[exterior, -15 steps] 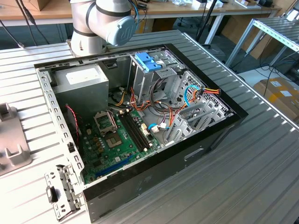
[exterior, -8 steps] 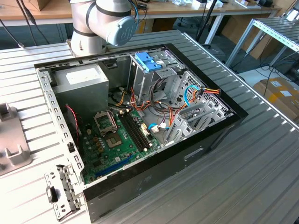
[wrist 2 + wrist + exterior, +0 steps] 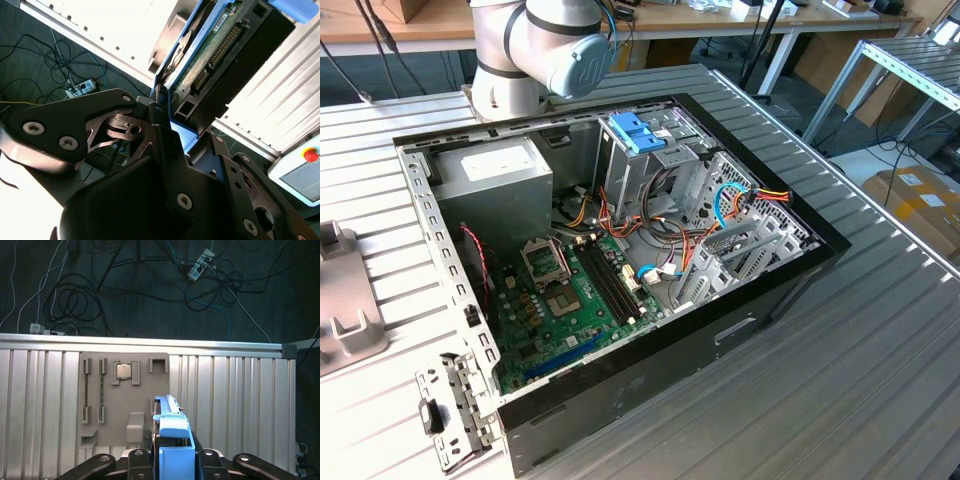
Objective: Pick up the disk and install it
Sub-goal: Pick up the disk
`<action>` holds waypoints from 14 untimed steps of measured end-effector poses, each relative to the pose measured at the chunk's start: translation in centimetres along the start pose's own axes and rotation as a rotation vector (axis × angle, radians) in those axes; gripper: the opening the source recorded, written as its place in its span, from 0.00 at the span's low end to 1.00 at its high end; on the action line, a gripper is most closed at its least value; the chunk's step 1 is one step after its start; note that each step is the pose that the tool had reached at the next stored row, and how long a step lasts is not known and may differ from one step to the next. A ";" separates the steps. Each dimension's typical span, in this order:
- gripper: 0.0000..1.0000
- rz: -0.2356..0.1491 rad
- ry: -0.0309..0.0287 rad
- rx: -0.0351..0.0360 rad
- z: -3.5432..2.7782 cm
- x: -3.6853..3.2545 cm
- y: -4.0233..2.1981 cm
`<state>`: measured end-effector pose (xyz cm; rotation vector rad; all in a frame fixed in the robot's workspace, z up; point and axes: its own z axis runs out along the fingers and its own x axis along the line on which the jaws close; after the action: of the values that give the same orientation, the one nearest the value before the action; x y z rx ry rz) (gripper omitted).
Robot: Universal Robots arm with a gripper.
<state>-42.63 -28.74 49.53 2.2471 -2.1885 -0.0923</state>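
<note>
The disk (image 3: 172,427) stands on edge in its light-blue plastic frame, and my gripper (image 3: 172,456) is shut on it from both sides. It hangs above the slatted table (image 3: 235,405), high over a grey holder plate (image 3: 125,407). In the second wrist view the disk (image 3: 212,52) shows its green circuit board and connector edge, and the gripper (image 3: 172,125) pinches the blue frame between its black fingers (image 3: 165,145).
An open computer case (image 3: 800,262) lies on the table, with a motherboard (image 3: 570,290), a grey power supply (image 3: 495,175) and a drive cage with blue tabs (image 3: 638,135). The arm's base (image 3: 535,50) stands behind it. The holder plate carries a processor chip (image 3: 125,371). Cables (image 3: 200,262) lie on the floor.
</note>
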 end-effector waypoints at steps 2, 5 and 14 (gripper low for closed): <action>0.37 0.000 0.0000 -0.0001 -0.01 0.00 -0.05; 0.37 0.000 0.0000 0.0000 -0.01 0.00 -0.15; 0.37 0.000 0.0000 0.0000 -0.02 0.01 -0.42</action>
<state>-42.21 -28.74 49.53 2.2471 -2.1884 -0.0923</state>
